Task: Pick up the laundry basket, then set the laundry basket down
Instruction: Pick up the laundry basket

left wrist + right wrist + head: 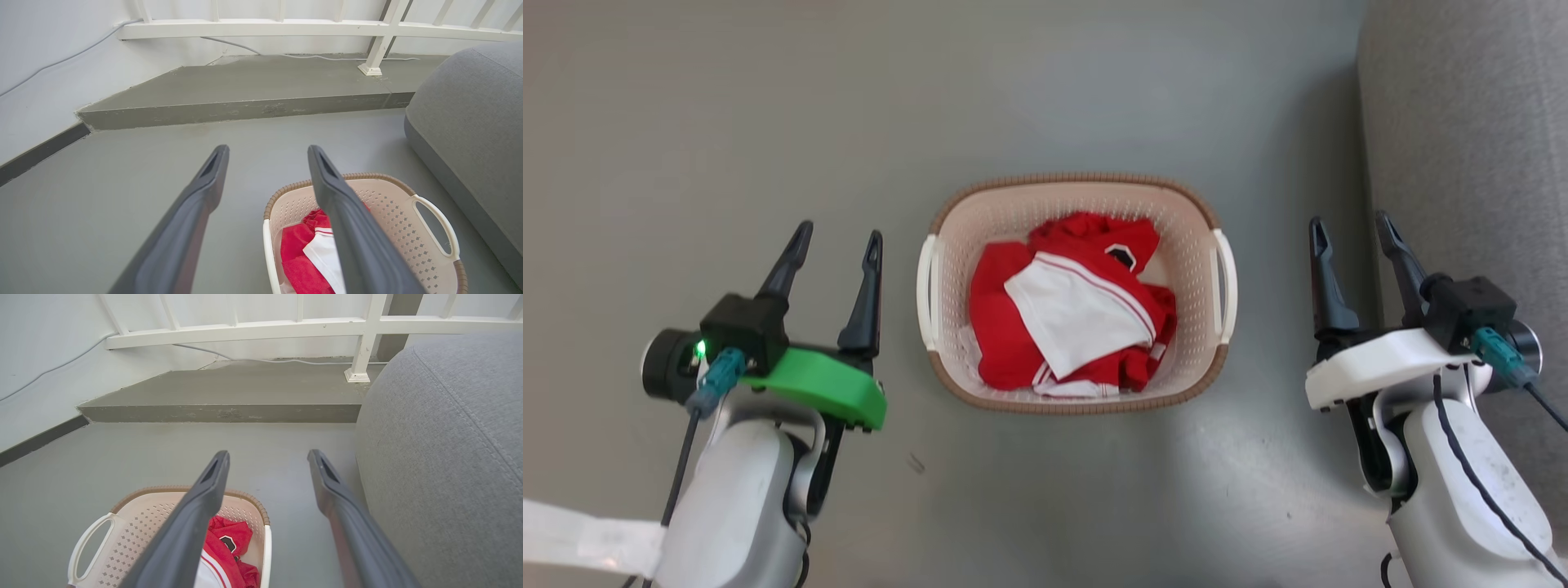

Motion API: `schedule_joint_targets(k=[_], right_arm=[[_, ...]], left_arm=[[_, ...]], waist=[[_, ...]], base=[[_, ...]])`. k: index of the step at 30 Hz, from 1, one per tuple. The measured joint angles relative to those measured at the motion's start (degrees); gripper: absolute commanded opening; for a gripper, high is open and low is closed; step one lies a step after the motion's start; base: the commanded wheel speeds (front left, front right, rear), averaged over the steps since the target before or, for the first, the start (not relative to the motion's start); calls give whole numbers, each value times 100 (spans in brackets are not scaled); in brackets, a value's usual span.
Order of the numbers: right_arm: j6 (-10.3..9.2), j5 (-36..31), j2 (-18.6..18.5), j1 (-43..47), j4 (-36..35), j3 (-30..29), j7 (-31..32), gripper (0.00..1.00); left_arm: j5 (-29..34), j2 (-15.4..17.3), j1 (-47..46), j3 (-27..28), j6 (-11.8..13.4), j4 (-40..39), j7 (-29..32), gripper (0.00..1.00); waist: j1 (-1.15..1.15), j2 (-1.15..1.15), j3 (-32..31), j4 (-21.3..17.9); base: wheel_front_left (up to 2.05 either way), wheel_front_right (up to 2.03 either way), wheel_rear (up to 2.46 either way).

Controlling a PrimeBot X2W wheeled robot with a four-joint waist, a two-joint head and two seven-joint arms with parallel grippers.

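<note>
Two open hands [840,230] [1348,219], apparently beside basket [1078,178]

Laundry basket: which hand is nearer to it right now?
Left, narrowly. The left hand hangs open just beside the left handle of the laundry basket. The right hand, also open, stands a wider gap off the right handle. Neither touches.

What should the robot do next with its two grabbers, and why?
The left gripper and right gripper are open, one on each side of the laundry basket, touching nothing. The basket sits on the floor with red and white clothes inside. So the next move is probably to slide both grippers inward to the white side handles, ready to grip and lift.
</note>
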Motion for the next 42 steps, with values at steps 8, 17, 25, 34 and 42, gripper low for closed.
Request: schedule_joint_targets(k=[8,17,25,34,42], right_arm=[[0,-7,36,-402,170,-13,0,100],[0,-16,65,-1005,379,-55,0,100],[52,-18,74,-1553,803,-51,-16,100],[151,-24,129,-1938,1574,91,-15,100],[204,-25,200,-2105,2080,256,-16,100]], left_arm=[[1,-42,-533,-105,-155,365,46,100],[7,-60,-1274,-141,-368,817,138,100],[9,-96,-1925,-183,-519,1460,138,100],[34,-177,-2479,-376,-648,2146,169,100],[-21,-244,-2576,-538,-710,2710,264,100]], waist=[[0,0,660,27],[1,0,1406,36],[0,0,1947,42],[0,0,2279,-36],[0,0,2451,-95]], base=[[0,0,0],[0,0,0],[0,0,0],[0,0,0],[0,0,0]])
